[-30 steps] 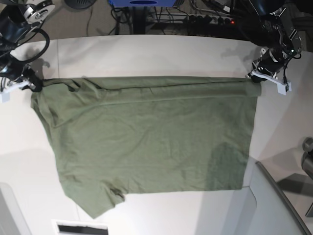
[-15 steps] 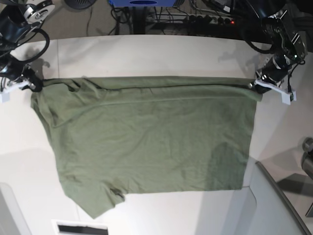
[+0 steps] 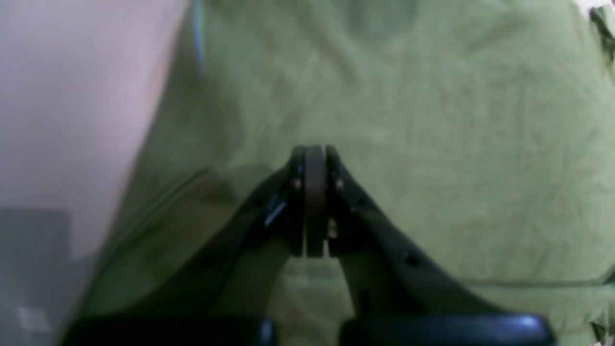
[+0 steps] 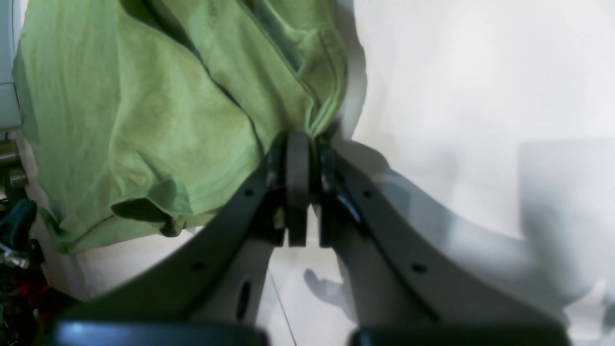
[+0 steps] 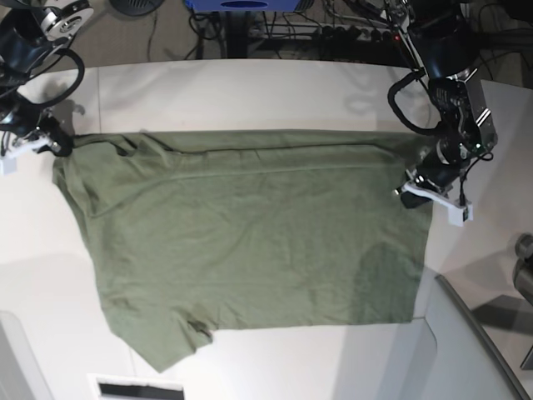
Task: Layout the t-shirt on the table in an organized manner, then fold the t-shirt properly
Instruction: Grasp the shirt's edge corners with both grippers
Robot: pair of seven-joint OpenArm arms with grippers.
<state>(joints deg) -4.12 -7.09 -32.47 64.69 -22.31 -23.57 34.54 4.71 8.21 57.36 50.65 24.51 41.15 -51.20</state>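
The olive-green t-shirt (image 5: 250,233) lies spread over the white table (image 5: 250,92), its collar end at the left and its hem at the right. My right gripper (image 5: 58,148) sits at the shirt's far left corner. In the right wrist view it (image 4: 300,139) is shut on a bunched hem of the t-shirt (image 4: 144,110). My left gripper (image 5: 412,192) hovers over the shirt's right edge. In the left wrist view its jaws (image 3: 314,154) are pressed shut above the t-shirt (image 3: 432,120), with cloth edges running out from under the fingers.
A grey-white angled panel (image 5: 466,350) rises at the lower right, and another panel (image 5: 10,358) shows at the lower left. Cables and a blue stand (image 5: 241,7) lie beyond the table's far edge. A dark slot (image 5: 137,389) sits at the front edge.
My left gripper has swung from the shirt's far right corner toward the front, along the right edge, leaving that corner where it was. The right gripper has stayed put.
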